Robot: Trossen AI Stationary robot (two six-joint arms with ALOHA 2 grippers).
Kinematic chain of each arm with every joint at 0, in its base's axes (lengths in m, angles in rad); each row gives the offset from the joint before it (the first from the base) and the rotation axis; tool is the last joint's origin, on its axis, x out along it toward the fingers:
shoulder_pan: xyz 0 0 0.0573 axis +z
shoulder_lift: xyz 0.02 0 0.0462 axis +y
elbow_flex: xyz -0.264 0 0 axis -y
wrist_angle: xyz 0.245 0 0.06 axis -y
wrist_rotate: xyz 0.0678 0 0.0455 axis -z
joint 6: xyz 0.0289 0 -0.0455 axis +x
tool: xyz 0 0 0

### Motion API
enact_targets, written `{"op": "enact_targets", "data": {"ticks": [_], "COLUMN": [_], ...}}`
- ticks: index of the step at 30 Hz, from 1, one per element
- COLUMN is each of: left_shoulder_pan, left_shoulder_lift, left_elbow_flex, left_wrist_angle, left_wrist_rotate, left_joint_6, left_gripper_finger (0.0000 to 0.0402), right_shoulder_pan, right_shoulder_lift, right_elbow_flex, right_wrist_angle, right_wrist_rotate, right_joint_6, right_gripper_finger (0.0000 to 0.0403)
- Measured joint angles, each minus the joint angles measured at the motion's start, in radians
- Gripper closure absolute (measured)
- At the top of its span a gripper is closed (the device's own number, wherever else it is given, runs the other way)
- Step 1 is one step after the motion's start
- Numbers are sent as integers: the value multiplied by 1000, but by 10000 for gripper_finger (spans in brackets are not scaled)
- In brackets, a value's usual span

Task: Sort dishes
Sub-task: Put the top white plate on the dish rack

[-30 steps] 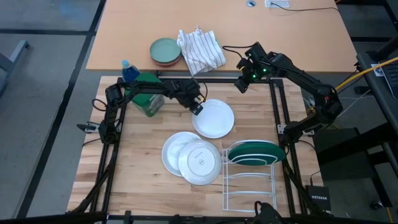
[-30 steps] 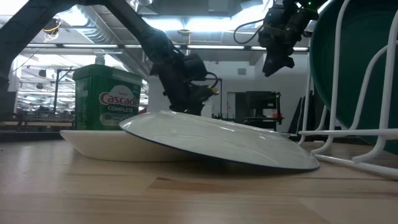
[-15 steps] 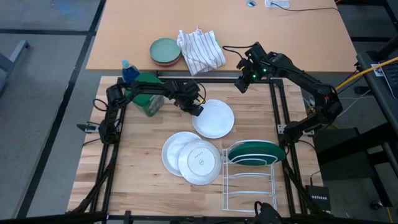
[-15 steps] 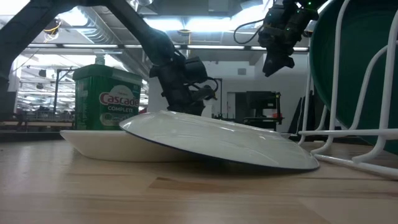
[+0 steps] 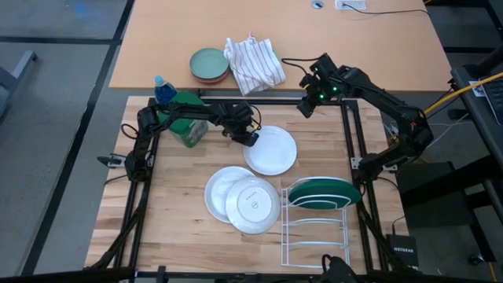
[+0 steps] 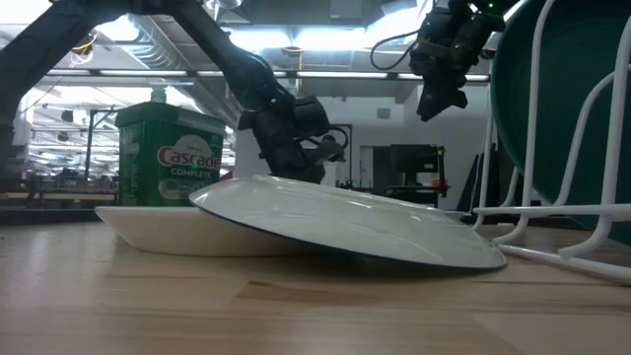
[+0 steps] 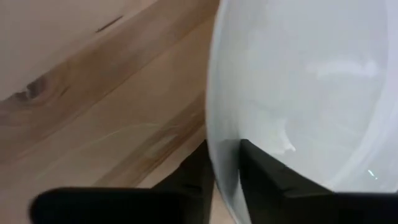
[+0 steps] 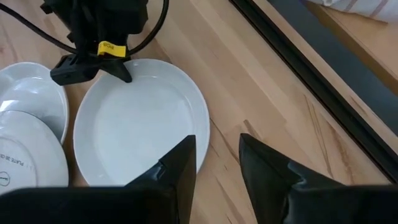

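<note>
Near edge of the wooden surface [image 5: 169, 228]: small stamped plate [image 5: 251, 206] overlaps a plain white plate [image 5: 218, 189]. Right of them, dark green plate [image 5: 322, 191] upright in a white wire rack [image 5: 314, 232]. Mid-surface: glossy round white plate [image 5: 271, 150]; left tool [image 5: 250, 140] clamped on its left rim, one finger [image 7: 273, 180] above, one below. Far right: right tool [image 5: 305, 107] hovers, fingers apart, empty.
</note>
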Motion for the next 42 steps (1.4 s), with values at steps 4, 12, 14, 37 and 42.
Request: {"op": "enact_targets", "data": {"ticks": [4,12,14,37,42], "left_shoulder_pan": [12,11,11,20,20], "left_shoulder_lift": [6,-5,-9,-144,-198], "left_elbow_flex": [0,-2,-2,-3,-3], "left_wrist_angle": [43,160,152,216,216], "left_wrist_rotate": [27,35,28,-156,-236], "left_joint_6": [-26,-36,-35,94,150], "left_gripper_finger": [389,396,396,401,401], "right_shoulder_pan": [0,0,0,0,-1], "right_shoulder_lift": [0,0,0,0,0], "right_elbow_flex": [0,0,0,0,0], "right_wrist_angle": [0,0,0,1,1], "right_wrist_rotate": [0,0,0,0,21], "right_joint_6": [0,4,4,4,4], "right_gripper_finger": [276,276,276,276,276]}}
